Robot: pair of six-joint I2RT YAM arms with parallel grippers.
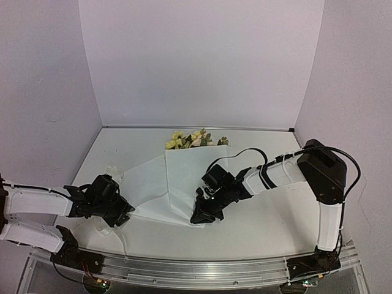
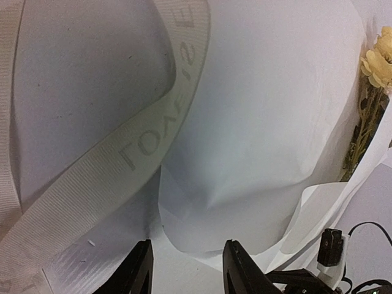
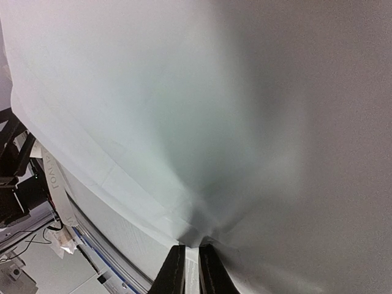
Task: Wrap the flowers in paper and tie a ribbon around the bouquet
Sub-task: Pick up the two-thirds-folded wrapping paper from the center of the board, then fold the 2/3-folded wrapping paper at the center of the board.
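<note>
The paper (image 1: 177,180) lies folded on the table, and the flowers (image 1: 193,139) stick out of its far end. My right gripper (image 1: 201,214) is at the paper's near edge. In the right wrist view this gripper (image 3: 192,248) is shut on a pinched bit of the paper (image 3: 214,110), which puckers at the fingertips. My left gripper (image 1: 120,211) is at the paper's left corner. It stands open (image 2: 187,244), with bare table between its fingers and the paper's curved edge (image 2: 202,239) just ahead. The lettered ribbon (image 2: 122,153) loops across the left of that view. The flowers (image 2: 375,67) show at its far right.
White walls stand behind and to both sides of the table (image 1: 257,226). A metal rail (image 1: 202,269) runs along the near edge. A length of ribbon (image 3: 55,184) hangs near the rail in the right wrist view. The right arm's black cable (image 1: 245,152) arcs over the paper.
</note>
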